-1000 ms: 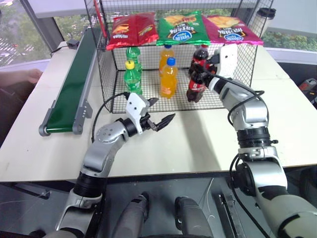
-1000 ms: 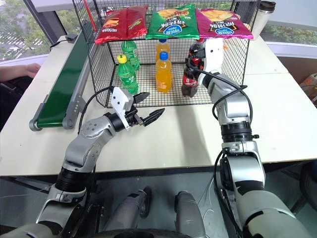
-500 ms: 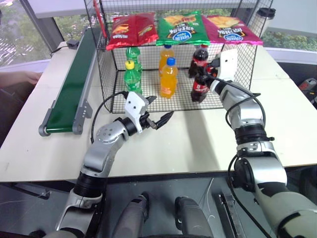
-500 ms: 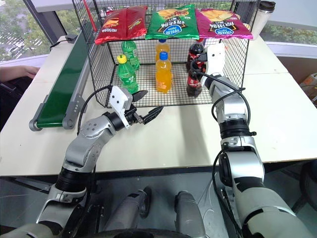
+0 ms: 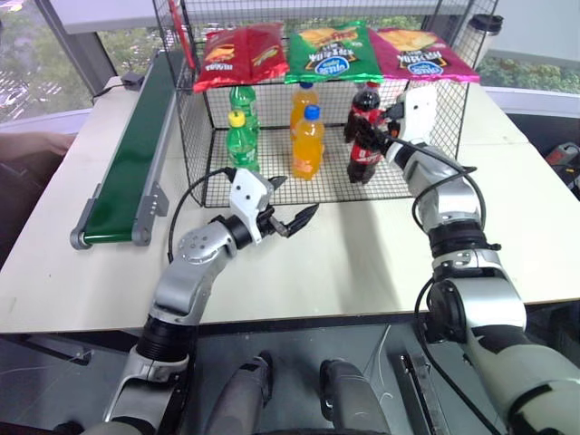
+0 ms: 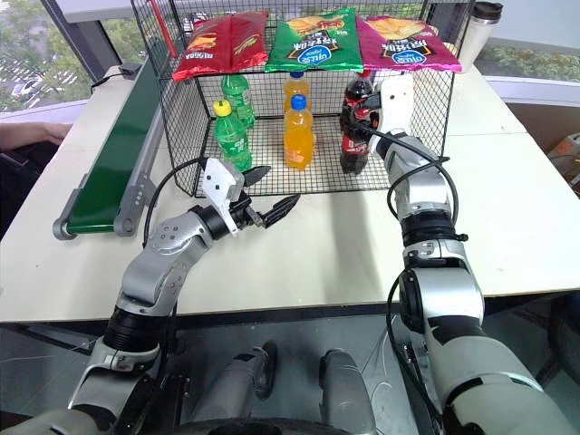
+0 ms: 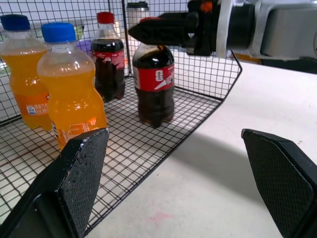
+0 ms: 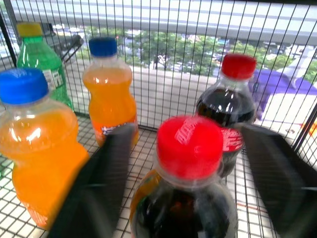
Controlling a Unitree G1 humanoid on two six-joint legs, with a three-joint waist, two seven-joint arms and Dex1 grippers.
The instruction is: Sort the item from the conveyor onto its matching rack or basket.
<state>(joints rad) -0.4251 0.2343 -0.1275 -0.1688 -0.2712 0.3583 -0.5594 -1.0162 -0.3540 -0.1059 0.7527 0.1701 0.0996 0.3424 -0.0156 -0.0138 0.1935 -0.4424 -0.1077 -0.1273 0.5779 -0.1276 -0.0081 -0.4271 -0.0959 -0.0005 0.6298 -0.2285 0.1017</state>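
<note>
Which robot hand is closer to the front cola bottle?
Right. The right end effector has its fingers on either side of the front cola bottle inside the wire cage. The left end effector hovers over the table outside.

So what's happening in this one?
The robot is sorting drinks. Its right gripper sits at the neck of a cola bottle standing upright on the floor of the wire cage, in front of another cola; the jaws are spread either side of the cap, not clamping. The left gripper hovers open over the table.
</note>
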